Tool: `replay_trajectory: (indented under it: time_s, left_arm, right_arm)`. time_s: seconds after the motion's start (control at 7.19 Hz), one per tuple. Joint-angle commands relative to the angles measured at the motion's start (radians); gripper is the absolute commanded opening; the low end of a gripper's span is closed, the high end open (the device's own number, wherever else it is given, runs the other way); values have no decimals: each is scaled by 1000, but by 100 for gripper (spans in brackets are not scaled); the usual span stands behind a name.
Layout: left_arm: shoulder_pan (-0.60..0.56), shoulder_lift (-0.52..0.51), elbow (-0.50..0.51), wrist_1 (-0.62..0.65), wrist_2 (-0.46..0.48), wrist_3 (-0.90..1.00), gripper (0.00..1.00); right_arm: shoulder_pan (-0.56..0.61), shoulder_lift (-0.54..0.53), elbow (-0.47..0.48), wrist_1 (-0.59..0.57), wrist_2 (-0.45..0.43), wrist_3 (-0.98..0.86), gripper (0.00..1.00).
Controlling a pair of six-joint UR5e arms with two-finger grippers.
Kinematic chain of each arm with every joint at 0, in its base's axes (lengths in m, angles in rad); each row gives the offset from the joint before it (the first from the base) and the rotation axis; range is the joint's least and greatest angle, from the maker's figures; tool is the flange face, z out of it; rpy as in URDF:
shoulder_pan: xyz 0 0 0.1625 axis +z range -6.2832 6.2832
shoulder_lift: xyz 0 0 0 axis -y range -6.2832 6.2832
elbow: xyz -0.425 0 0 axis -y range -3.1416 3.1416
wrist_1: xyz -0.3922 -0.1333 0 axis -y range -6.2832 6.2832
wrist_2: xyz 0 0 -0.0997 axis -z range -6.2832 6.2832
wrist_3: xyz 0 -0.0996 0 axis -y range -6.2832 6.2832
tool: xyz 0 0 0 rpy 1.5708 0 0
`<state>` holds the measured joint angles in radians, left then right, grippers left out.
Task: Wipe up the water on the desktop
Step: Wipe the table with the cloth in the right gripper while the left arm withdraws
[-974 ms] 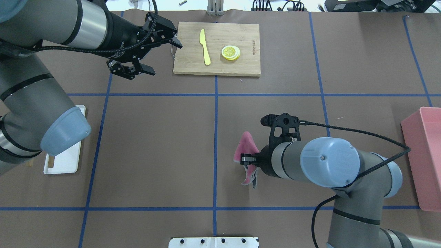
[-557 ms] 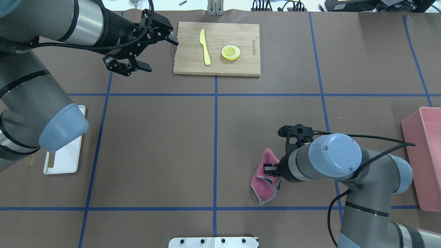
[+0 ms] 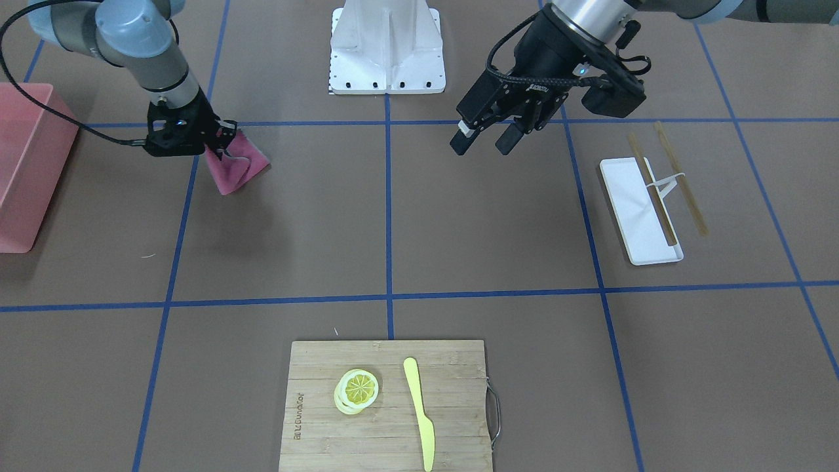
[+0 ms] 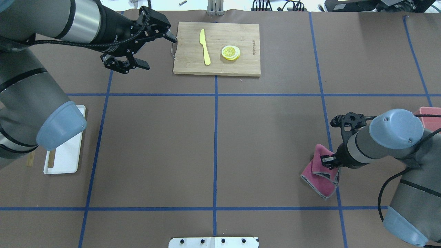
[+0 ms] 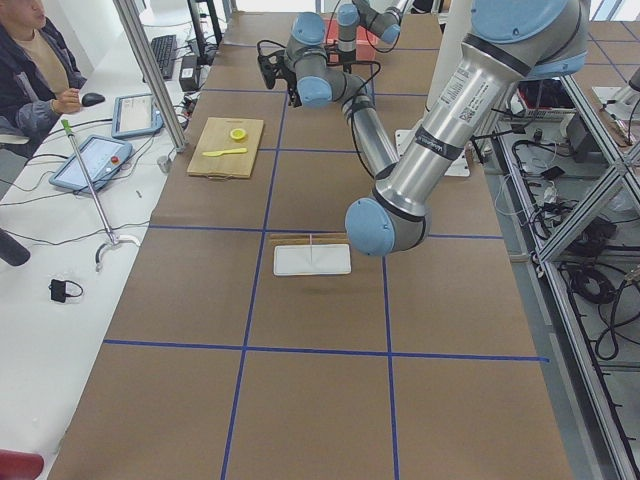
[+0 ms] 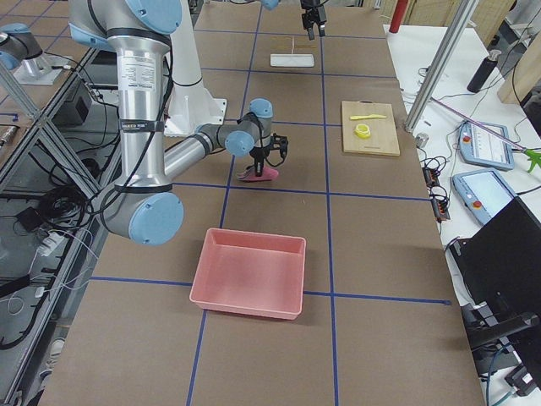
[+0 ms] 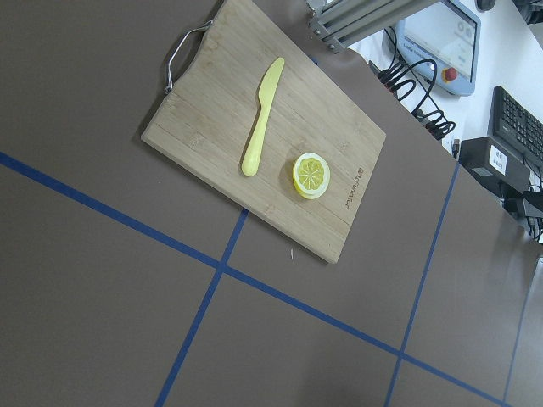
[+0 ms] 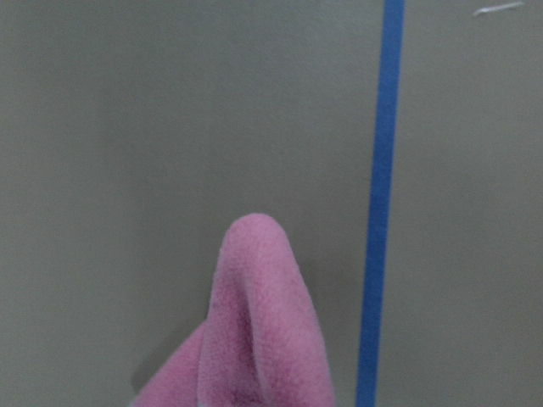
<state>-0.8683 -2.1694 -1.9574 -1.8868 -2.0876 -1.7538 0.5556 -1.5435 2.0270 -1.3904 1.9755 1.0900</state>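
Desktop (image 4: 155, 144): flat matte brown sheet, divided into large rectangles by thin blue tape. Cloth (image 4: 318, 172): pink fleece with a grey edge, folded and crumpled, its lower part resting on the desktop beside a tape line at the robot's right. It is clamped between the fingers of the right gripper (image 4: 326, 162). Left gripper (image 3: 482, 144): black, fingers held apart, nothing between them, raised over the desktop near the board's metal handle. Board (image 4: 241, 67): light bamboo, rectangular; a short engraved mark is carried along one short edge, possibly a brand name, too small to be read. On it are laid a yellow plastic knife (image 4: 205, 48) and a round lemon slice (image 4: 231, 52), apart from each other. Tray (image 4: 69, 158): small, white, rectangular, with thin wooden sticks (image 3: 682, 177) across and beside it. Bin (image 6: 249, 271): pink plastic, rectangular, open-topped.
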Motion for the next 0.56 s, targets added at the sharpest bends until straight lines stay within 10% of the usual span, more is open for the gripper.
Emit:
replay_trajectory:
  time_s: [0.0,0.42]
  left_arm:
    - [-61,44,2,-1,-63,64,98]
    - [-206,230,12,-2,-150,445,98]
  right_arm:
    - [-61,232,-118,-28,0,144,0]
    - [-140,466,-273,-24,-32,312,0]
